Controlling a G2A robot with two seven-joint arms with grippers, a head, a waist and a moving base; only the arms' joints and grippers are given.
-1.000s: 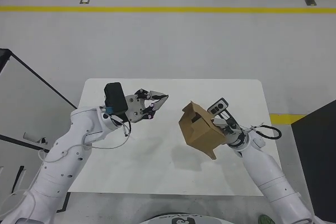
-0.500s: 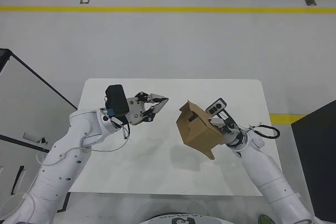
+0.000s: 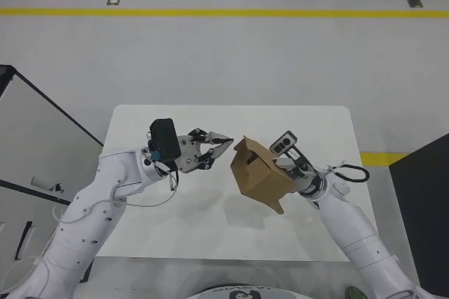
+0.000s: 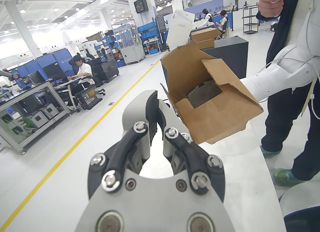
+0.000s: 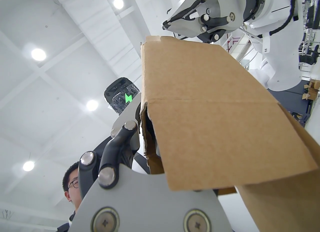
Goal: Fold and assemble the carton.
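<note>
Brown cardboard carton (image 3: 258,173), flaps unfolded, tilted and raised off white surface (image 3: 322,123), mouth turned toward left gripper (image 3: 226,141). Right gripper (image 5: 143,123) clamped on one carton wall at the end farthest from left gripper, one finger outside the board, the other inside. Left gripper fingers drawn together on nothing, tips just beside carton's nearest upper edge; contact not discernible.
</note>
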